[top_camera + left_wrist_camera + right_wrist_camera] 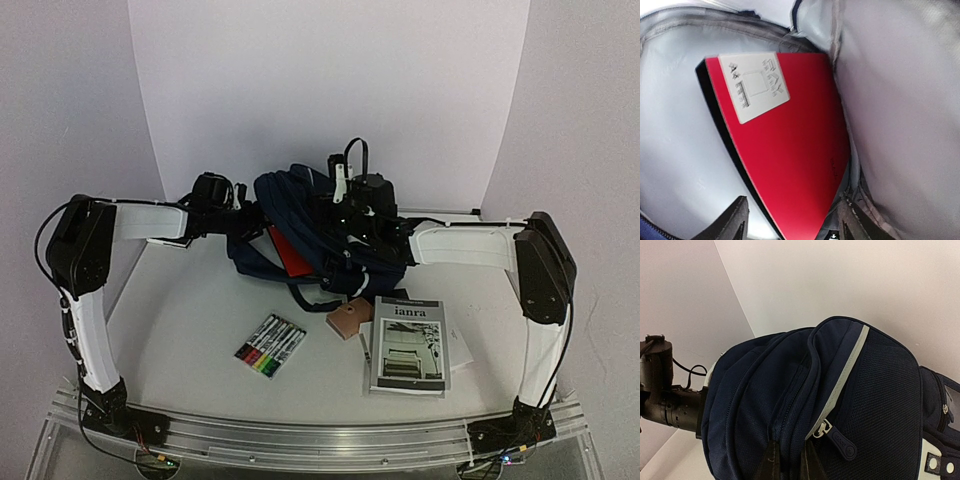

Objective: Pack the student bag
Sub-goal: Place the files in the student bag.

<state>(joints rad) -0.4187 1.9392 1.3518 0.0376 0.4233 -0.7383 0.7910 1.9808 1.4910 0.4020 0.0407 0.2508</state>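
The student bag (300, 215) sat mid-frame in the overhead view, on the surface (190, 330). The right pincer (790, 462) was pinched tight on its navy fabric. The left pincer (792, 212) stood spread wide inside, flanking a red notebook (790, 165).

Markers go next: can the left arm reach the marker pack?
Probably yes: its tool stands open at the student bag, and the marker pack lies uncovered on the table's left side.
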